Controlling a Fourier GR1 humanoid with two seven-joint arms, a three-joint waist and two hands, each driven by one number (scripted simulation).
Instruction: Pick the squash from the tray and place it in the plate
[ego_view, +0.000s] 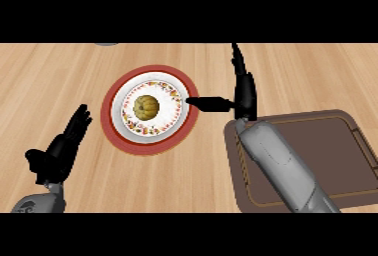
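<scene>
two hands show, and neither holds anything. the right hand (241, 90) hovers just right of the plate (129, 131), fingers straight and spread, thumb pointing toward the plate's rim. the squash (146, 107) sits in the middle of the plate, apart from that hand. the brown tray (347, 150) lies on the table (59, 75) under the right forearm. the left hand (60, 150) rests open at lower left.

I see a light wooden worktop (310, 75). A red-rimmed plate (152, 145) lies on it left of centre, and a dark brown tray (332, 150) lies on it at the right, the two well apart.
</scene>
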